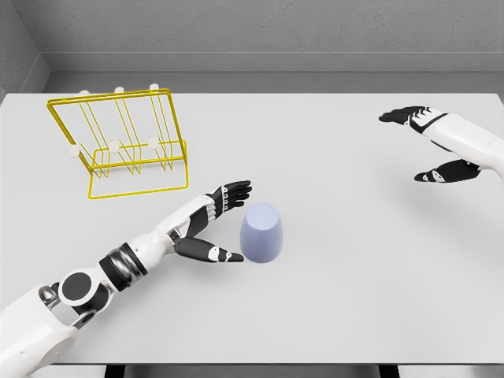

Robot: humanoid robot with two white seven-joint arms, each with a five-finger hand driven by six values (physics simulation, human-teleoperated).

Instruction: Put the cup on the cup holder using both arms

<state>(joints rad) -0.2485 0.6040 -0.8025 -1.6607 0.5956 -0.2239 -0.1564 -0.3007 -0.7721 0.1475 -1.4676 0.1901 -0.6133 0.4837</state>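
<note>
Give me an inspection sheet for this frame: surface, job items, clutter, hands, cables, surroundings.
Surface: flat light grey table, bare apart from the job's things.
Job's things: pale lavender smooth cup, resting rim-down near the middle; yellow wire cup holder rack at far left, pegs unoccupied.
Clutter: nothing seen.
Hands: left hand open, fingers spread beside the cup, thumb tip at its left side, not closed on it; right hand open, at far right, away from the cup.
Cables: nothing seen.
Surroundings: grey textured walls behind the table.

A pale lavender cup [261, 231] stood mouth-down near the table's middle, well apart from the tilted yellow wire cup holder [126, 142] at far left.
</note>
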